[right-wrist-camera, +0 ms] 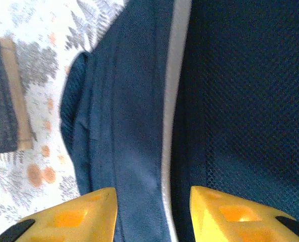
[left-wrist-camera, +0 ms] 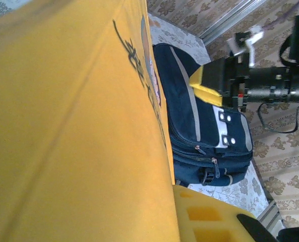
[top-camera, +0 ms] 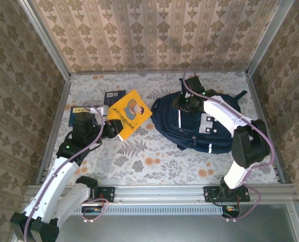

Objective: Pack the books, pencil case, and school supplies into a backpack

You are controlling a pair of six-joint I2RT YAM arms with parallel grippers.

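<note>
The left arm stretches from the near left toward the far middle, the left gripper point(top-camera: 109, 130) clamped on the orange-yellow book point(top-camera: 131, 115). The right arm folds at its elbow, forearm reaching far-left, and the right gripper point(right-wrist-camera: 153, 212) points down with its jaws parted.

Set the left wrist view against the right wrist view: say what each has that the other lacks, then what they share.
Left wrist view adds the orange-yellow book, clamped in the left gripper, and grey-white patches on the backpack. Right wrist view adds a mesh panel and a dark book flat on the table cover. Shared: the backpack, its white stripe, and the open right gripper above it.
</note>
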